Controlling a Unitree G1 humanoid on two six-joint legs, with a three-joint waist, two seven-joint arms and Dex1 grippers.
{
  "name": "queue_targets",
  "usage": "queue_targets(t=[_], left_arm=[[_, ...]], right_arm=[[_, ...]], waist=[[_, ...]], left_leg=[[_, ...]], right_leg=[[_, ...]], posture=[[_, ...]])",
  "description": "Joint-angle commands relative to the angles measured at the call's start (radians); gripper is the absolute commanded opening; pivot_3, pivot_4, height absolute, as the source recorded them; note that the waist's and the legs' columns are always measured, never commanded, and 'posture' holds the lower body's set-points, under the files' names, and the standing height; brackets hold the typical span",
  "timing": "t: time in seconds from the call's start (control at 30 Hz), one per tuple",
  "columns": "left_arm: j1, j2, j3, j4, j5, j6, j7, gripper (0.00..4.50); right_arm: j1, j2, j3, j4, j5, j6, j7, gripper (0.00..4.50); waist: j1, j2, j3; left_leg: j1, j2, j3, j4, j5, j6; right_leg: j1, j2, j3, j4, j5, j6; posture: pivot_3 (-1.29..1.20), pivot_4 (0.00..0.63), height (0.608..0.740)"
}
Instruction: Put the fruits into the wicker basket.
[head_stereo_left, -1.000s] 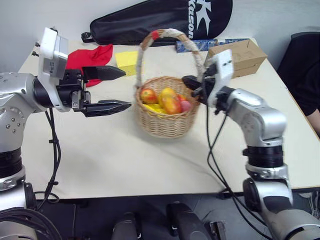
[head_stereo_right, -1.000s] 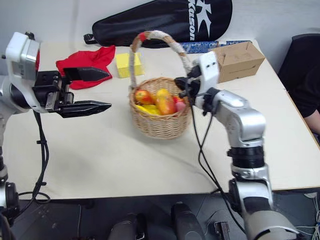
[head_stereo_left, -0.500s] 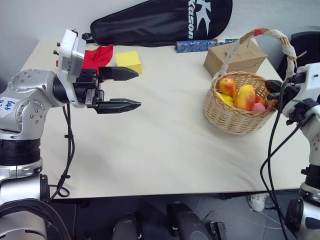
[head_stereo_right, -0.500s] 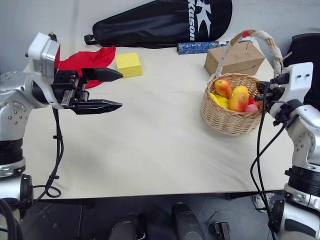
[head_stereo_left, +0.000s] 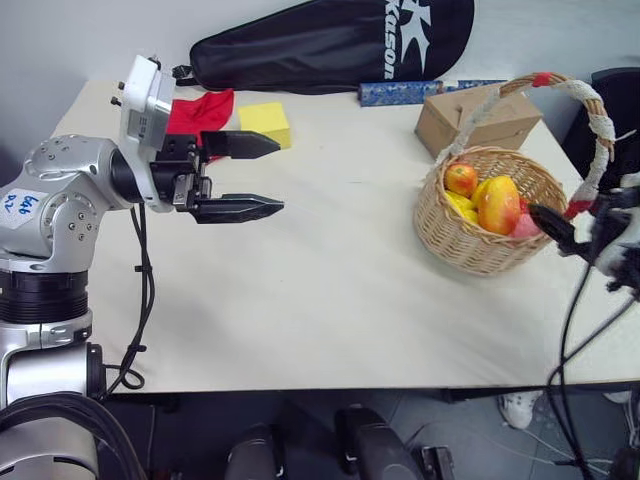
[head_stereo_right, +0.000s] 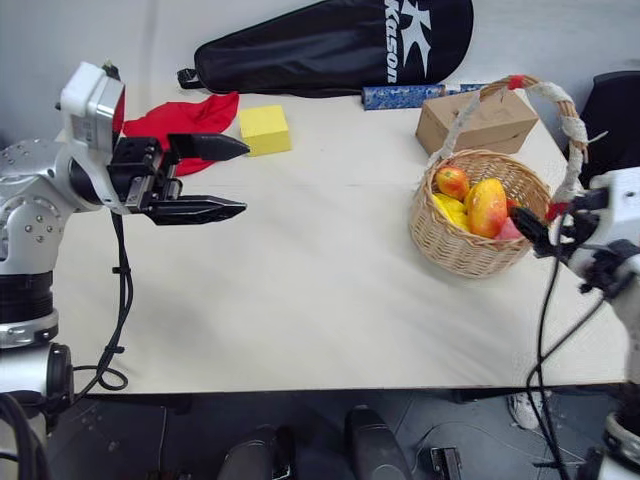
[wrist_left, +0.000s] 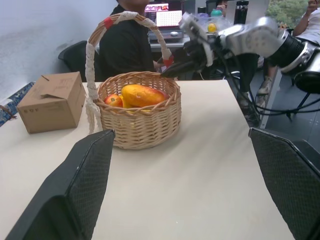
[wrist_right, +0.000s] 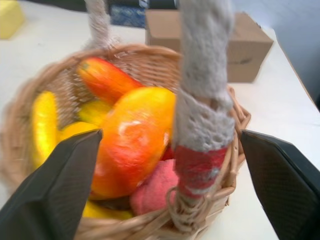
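The wicker basket (head_stereo_left: 478, 248) stands on the table's right side, its cloth-wrapped handle (head_stereo_left: 598, 120) arching over it. Inside lie a plump mango (head_stereo_left: 498, 203), a slimmer red-orange mango (wrist_right: 105, 80) and a pink peach (wrist_right: 152, 192), with some yellow fruit beside them. My right gripper (head_stereo_right: 535, 225) is open at the handle's near foot; the handle (wrist_right: 202, 90) rises between its fingers, clear of both. Over the table's left side my left gripper (head_stereo_left: 245, 175) hovers open and empty, pointing towards the basket (wrist_left: 140, 117).
At the back lie a black racket bag (head_stereo_left: 330, 45), a red cloth (head_stereo_left: 200, 108), a yellow block (head_stereo_left: 265, 122), a blue patterned tube (head_stereo_left: 400, 92) and a cardboard box (head_stereo_left: 478, 115). The basket stands close to the table's right edge. A person in dark clothes (wrist_left: 127, 45) sits beyond it.
My right gripper carried the basket by its handle from the table's middle to the right side, then opened and let go. The left gripper has barely moved.
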Motion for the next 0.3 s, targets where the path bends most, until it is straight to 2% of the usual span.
queue_targets(t=[0.03, 0.1, 0.2, 0.3], left_arm=[[0.002, 0.017, 0.018, 0.022, 0.017, -0.032, -0.026, 4.5], [0.003, 0.024, 0.02, 0.042, 0.025, -0.04, -0.04, 4.5], [0.007, 0.039, 0.024, 0.067, 0.032, -0.043, -0.064, 4.5], [0.023, 0.043, 0.019, 0.076, 0.041, -0.058, -0.083, 4.5]], right_arm=[[0.124, -0.14, -0.245, -0.039, 0.127, 0.129, 0.205, 4.43], [0.236, -0.2, -0.355, -0.024, 0.156, 0.168, 0.34, 4.43], [0.377, -0.239, -0.455, -0.007, 0.161, 0.178, 0.475, 4.43], [0.415, -0.227, -0.463, -0.019, 0.166, 0.164, 0.488, 4.43]], waist=[[0.005, 0.0, 0.0], [0.009, 0.0, 0.0], [0.009, -0.001, 0.0], [0.004, -0.002, 0.0]], left_leg=[[0.0, 0.0, 0.0, 0.0, 0.0, 0.0], [0.004, 0.0, -0.002, 0.0, 0.0, 0.001], [0.006, 0.001, -0.002, -0.001, -0.001, 0.001], [0.007, 0.001, -0.003, -0.001, -0.001, 0.001]], right_leg=[[0.001, 0.0, 0.0, -0.001, 0.0, 0.0], [0.007, 0.001, -0.001, -0.004, 0.0, 0.0], [0.011, 0.004, 0.0, -0.008, 0.001, 0.002], [0.013, 0.004, 0.0, -0.009, 0.002, 0.003]], posture=[[0.0, 0.15, 0.74], [0.0, 0.15, 0.74], [0.0, 0.15, 0.74], [0.0, 0.15, 0.74]])
